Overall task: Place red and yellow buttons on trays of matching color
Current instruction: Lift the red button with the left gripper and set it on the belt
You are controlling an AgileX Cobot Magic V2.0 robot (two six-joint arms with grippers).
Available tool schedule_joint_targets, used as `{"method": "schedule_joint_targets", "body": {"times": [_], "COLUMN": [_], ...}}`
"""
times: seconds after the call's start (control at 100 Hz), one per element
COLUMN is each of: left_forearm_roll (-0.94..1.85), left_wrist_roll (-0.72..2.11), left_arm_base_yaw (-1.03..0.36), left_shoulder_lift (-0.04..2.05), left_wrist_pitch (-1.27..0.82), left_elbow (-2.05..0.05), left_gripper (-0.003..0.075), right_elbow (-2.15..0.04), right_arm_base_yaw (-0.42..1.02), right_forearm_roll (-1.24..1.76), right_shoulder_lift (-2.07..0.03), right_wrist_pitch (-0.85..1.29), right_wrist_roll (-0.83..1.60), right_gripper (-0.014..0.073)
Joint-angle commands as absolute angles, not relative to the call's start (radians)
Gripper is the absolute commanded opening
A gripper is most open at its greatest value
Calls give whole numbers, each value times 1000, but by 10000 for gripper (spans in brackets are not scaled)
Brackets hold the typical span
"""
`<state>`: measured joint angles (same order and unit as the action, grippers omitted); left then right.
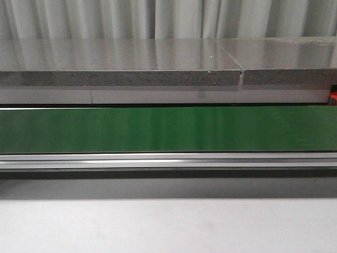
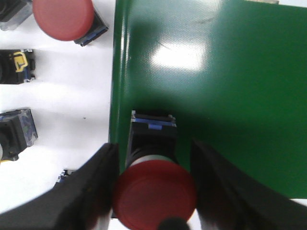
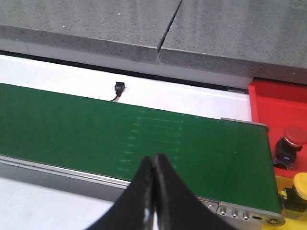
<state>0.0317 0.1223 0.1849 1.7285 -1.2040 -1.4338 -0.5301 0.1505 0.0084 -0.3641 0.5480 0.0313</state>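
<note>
Left gripper point(image 2: 154, 184) has its fingers spread either side of a red button point(image 2: 154, 194) on the edge of the green belt point(image 2: 216, 86), neither pad clearly touching. Close off-centre and the smooth round cap could squirt sideways. Another red button point(image 2: 63, 18) waits at eleven o'clock in that view. Right gripper point(image 3: 153, 191) hangs pressed together, empty, over the belt; the red tray point(image 3: 278, 108) sits at two o'clock there, already holding a button.
</note>
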Motion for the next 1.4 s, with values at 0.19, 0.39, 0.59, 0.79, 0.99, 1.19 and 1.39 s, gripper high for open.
{"method": "schedule_joint_targets", "body": {"times": [0.19,0.39,0.59,0.79,0.99,1.19,1.39], "left_forearm_roll": [59,72,74,70,68,44,17], "left_wrist_roll": [120,120,102,60,0,-13,-20], "left_arm_base_yaw": [178,178,217,317,446,509,509], "left_shoulder_lift": [1680,1635,1575,1553,1553,1609,1684], "left_wrist_pitch": [-1130,-1053,-1033,-1107,-1181,-1212,-1191], "left_elbow": [-1473,-1473,-1473,-1473,-1471,-1471,-1471], "left_gripper": [472,472,472,472,472,472,472], "right_elbow": [-555,-555,-555,-555,-555,-555,-555], "right_arm_base_yaw": [153,153,153,153,153,153,153], "right_forearm_roll": [0,0,0,0,0,0,0], "right_shoulder_lift": [-368,-368,-368,-368,-368,-368,-368], "right_wrist_pitch": [478,478,478,478,478,478,478], "right_wrist_roll": [35,35,35,35,35,35,35], "right_gripper": [-67,-67,-67,-67,-67,-67,-67]}}
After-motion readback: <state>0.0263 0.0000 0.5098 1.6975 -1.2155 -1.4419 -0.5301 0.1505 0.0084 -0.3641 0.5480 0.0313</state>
